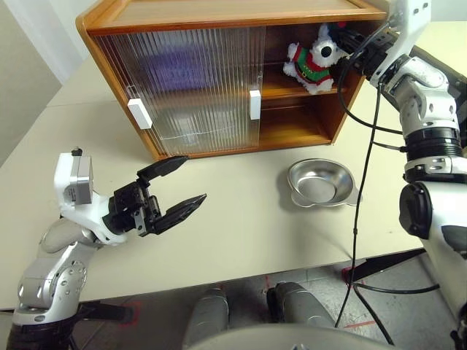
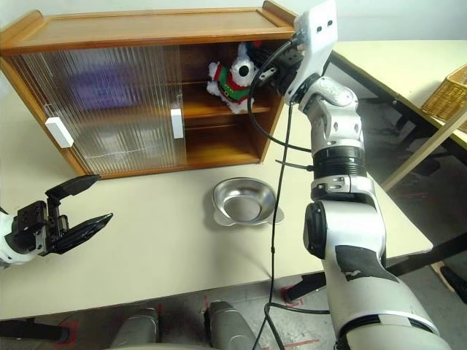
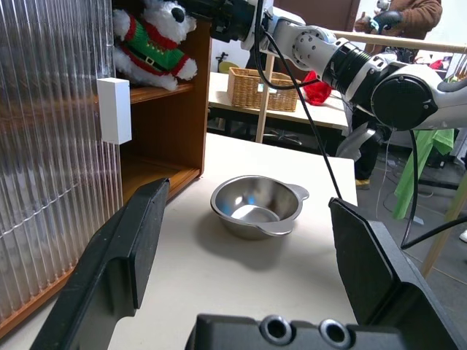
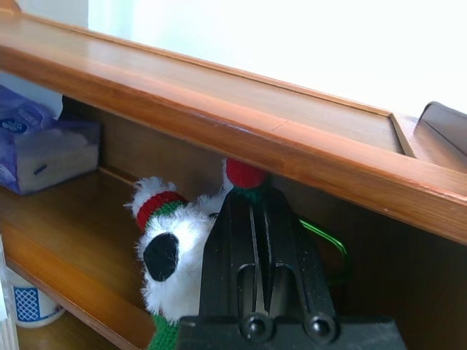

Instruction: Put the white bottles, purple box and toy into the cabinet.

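The left gripper (image 1: 177, 184) is seen over the bench's (image 1: 241, 233) front left part, jaws spread wide, nothing held between them. The cabinet (image 1: 219, 22) stands at the bench's rear edge; its ribbed sliding doors (image 1: 190, 87) cover the left portion, and the right end is open. The purple box (image 4: 44, 146) is seen on the upper shelf behind the doors, toward the left. One white bottle (image 4: 29, 306) with a blue-printed label is partly visible on the lower shelf. The toy (image 1: 314, 62) sits on the upper shelf at the open right end. The right gripper (image 4: 252, 219) is closed on the toy, pinching it near its red hat, inside the cabinet opening under the top board. A steel bowl (image 1: 321, 184) rests on the bench in front of the cabinet's right end, well apart from both grippers.
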`<control>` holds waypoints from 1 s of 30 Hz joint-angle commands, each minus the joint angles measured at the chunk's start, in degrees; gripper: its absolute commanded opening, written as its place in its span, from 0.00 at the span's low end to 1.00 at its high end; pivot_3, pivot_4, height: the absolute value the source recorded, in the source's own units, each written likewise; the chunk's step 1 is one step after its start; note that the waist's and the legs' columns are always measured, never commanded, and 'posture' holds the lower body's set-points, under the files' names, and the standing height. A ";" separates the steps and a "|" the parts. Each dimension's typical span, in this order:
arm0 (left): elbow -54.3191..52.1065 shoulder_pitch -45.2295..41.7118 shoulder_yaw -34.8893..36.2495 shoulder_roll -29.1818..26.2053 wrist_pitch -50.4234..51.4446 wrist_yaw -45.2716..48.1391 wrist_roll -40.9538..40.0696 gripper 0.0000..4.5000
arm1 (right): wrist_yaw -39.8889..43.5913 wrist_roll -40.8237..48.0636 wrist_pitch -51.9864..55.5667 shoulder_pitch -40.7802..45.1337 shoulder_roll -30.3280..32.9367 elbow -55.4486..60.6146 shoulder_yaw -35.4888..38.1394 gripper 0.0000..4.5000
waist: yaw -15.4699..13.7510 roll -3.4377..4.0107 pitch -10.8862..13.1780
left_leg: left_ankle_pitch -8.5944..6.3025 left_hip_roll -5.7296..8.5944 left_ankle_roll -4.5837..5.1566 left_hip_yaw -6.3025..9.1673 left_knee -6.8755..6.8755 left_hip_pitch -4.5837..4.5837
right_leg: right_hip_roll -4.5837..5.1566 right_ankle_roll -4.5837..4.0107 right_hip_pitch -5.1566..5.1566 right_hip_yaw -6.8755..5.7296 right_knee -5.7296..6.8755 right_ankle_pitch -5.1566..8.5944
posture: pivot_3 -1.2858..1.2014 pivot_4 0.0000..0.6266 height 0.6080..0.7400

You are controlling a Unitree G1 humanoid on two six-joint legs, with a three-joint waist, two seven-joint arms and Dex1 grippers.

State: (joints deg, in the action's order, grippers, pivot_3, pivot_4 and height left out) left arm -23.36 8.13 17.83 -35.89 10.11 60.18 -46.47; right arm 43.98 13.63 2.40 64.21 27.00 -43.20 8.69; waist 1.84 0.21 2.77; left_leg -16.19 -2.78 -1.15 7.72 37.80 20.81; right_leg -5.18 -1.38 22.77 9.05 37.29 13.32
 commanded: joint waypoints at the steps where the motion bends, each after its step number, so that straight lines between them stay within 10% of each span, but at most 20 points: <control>1: -0.62 0.32 0.36 -0.19 -0.12 0.05 0.72 1.00 | 2.02 3.72 4.61 1.55 -1.44 0.37 1.46 0.01 | 0.07 0.00 0.00 | 0.00 0.00 0.00 -0.01 -0.01 0.02 | -0.02 -0.01 0.02 0.01 0.00 -0.01 | 0.53 0.11 1.00; 30: -1.38 0.90 -0.05 -0.13 0.09 0.07 1.03 1.00 | -9.84 9.71 12.73 1.50 -8.64 1.91 8.10 0.01 | 1.08 0.09 0.05 | 0.02 -0.02 0.03 -0.04 -0.10 0.07 | -0.17 0.04 0.24 0.12 0.01 -0.07 | 0.53 0.11 1.00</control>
State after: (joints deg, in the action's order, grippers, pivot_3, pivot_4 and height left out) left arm -23.87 8.63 17.80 -35.91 10.12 60.31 -45.96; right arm 33.98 22.67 14.16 65.03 19.93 -41.58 17.75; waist 2.91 0.29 2.82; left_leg -16.17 -2.80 -1.12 7.68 37.70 20.89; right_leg -5.36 -1.35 23.02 9.17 37.30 13.24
